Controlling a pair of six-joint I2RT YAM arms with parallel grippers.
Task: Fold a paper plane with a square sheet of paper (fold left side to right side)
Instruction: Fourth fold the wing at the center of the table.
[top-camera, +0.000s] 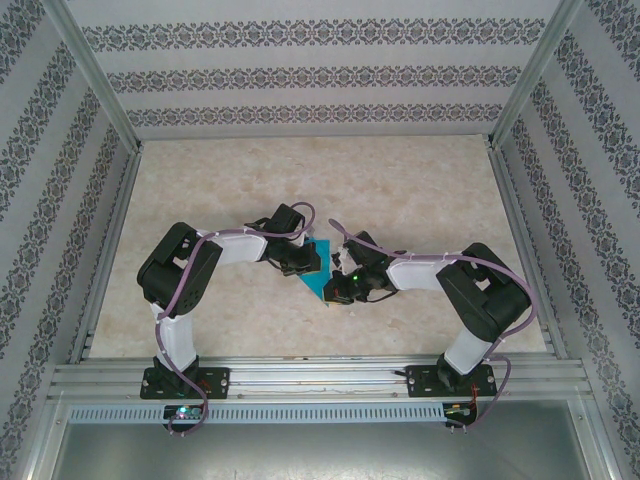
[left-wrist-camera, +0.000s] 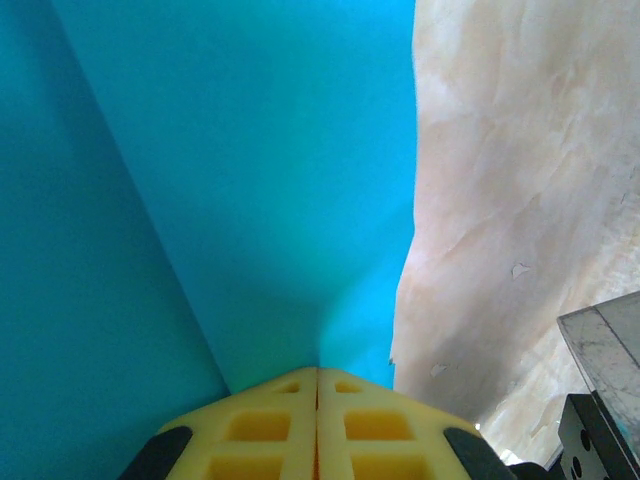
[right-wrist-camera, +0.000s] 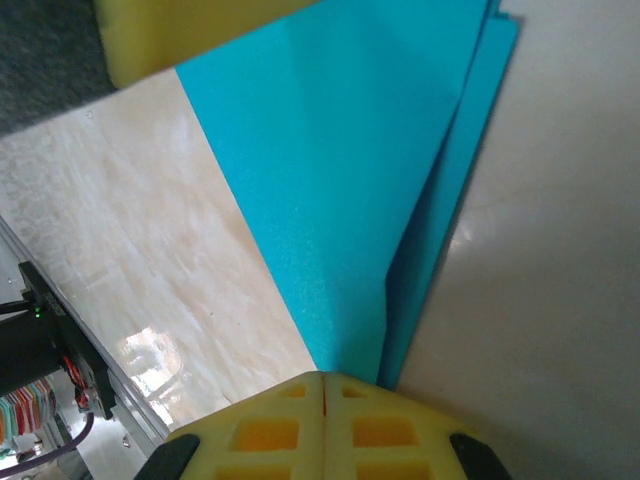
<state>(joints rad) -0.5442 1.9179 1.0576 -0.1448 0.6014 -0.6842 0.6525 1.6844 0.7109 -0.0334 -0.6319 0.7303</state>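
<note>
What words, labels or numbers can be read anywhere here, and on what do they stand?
None can be read.
The blue paper is plain, with no print.
The walls carry only ornamental bands, no letters.
The table shows a marbled pattern, no writing.

Far half: the pale, stone-look surface (top-camera: 310, 170) lies bare all the way to the patterned back wall (top-camera: 310, 75); a gripper can pass freely.
Left side: a bare strip runs between the white and black left arm (top-camera: 185, 270) and the silver side rail (top-camera: 105, 250).
Right side: a bare strip runs between the right arm (top-camera: 480, 290) and the patterned right wall (top-camera: 590, 230).
Middle: tight; the left gripper (left-wrist-camera: 317, 380) and right gripper (right-wrist-camera: 323, 385), both closed, sit near each other over the thin, folded teal-blue sheet of paper (right-wrist-camera: 340, 170).
Near edge: the silver metal base rail (top-camera: 320, 378) and both arm bases block the way.
</note>
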